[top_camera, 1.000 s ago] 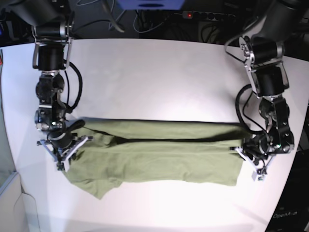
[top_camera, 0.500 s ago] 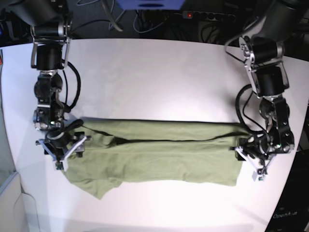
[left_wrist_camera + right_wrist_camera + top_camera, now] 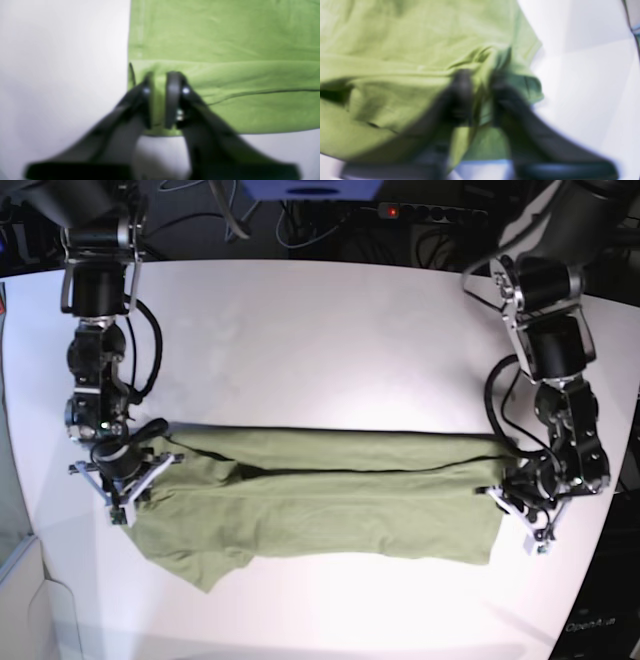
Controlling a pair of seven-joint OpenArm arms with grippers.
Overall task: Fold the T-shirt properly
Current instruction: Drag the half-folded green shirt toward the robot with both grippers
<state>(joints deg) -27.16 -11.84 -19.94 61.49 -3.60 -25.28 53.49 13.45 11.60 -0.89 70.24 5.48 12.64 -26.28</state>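
The olive-green T-shirt [image 3: 330,510] lies folded lengthwise in a long band across the white table [image 3: 330,340]. A sleeve sticks out at its lower left. My right gripper [image 3: 128,480] is at the shirt's left end in the base view. In the right wrist view my right gripper [image 3: 481,100] is closing on bunched fabric of the T-shirt [image 3: 395,37]. My left gripper [image 3: 518,505] is at the shirt's right end. In the left wrist view my left gripper [image 3: 158,100] is closing on the hem edge of the T-shirt [image 3: 225,37].
Cables and a power strip [image 3: 420,212] lie behind the table's far edge. The table's right edge runs close to my left gripper. A pale surface [image 3: 20,600] sits below the table's left corner.
My right gripper has moved a little left and away from the front edge, drawing the shirt's left end with it. My left gripper has barely moved.
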